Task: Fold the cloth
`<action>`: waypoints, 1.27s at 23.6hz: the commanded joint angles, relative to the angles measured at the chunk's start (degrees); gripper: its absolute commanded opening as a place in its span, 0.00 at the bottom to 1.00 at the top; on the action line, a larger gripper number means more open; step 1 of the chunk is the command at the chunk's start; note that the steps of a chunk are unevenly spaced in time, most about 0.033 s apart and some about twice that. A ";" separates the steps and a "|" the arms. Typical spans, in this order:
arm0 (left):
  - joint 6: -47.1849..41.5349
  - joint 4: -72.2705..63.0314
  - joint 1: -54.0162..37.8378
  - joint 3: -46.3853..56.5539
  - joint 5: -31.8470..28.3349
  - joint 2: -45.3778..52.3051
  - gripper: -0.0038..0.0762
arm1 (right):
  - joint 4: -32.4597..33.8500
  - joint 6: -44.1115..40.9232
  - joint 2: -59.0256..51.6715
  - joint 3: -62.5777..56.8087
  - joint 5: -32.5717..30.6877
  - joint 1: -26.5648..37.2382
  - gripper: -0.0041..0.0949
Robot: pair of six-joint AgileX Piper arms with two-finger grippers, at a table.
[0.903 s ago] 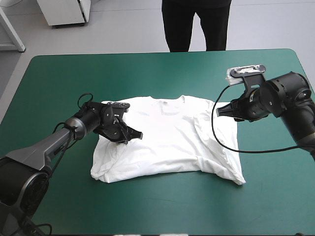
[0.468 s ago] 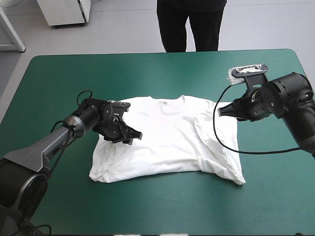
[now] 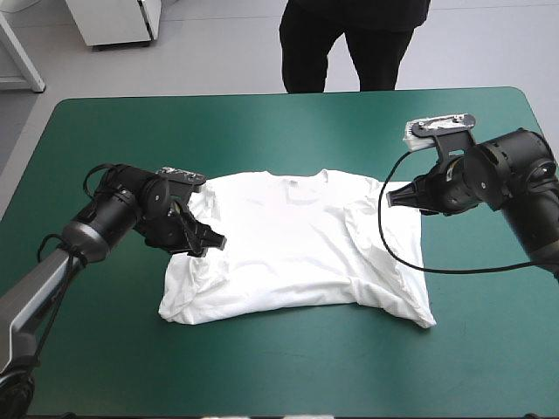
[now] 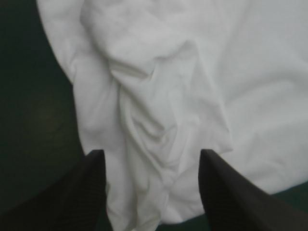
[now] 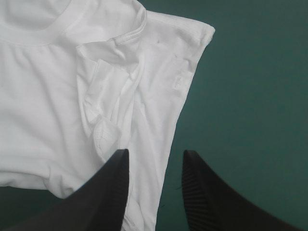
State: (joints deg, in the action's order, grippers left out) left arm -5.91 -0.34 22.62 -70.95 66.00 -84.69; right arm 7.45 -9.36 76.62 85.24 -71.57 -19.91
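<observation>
One white short-sleeved T-shirt (image 3: 297,244), spread mostly flat near the middle of the table (image 3: 262,122), collar (image 3: 297,178) toward the far edge, hem toward the near edge. Only marking seen: one small white tag (image 5: 177,82) lying flat on the fabric near the shirt's right shoulder corner, in the right wrist view, any text on it too small to read. Two pincers, two black fingers each. Left pincer (image 3: 208,246) sits over the shirt's left side, fingers spread apart, gripping nothing; the left wrist view shows one wrinkled ridge of fabric running between the two fingers and on ahead of them, teal-green cover beside one finger. Right pincer (image 3: 395,196) is at the shirt's right edge near the shoulder, fingers parted with a clear gap, holding nothing; in the right wrist view one finger is over the white fabric edge, the other over bare cover. Right sleeve is folded inward onto the body, leaving a rumpled band of folds beside the collar. Left edge is bunched and creased, its near left corner rounded and puffy; the near right corner pokes out toward the table's near edge. The pincers are well apart, one on each side of the shirt
</observation>
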 commanded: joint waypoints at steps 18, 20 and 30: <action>-16.68 1.59 0.09 24.76 -4.91 17.50 0.57 | -0.07 0.65 -3.61 1.79 0.03 0.17 0.39; -18.62 1.59 0.09 26.46 -8.28 17.50 0.57 | -0.18 0.65 -3.61 1.79 0.03 0.17 0.39; -20.47 2.89 0.09 27.38 -14.81 7.59 0.55 | 0.27 1.31 -4.30 1.79 0.03 0.17 0.39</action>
State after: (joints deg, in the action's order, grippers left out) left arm -25.06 2.10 22.62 -42.68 52.91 -76.77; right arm 6.76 -8.70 74.66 85.24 -71.57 -19.91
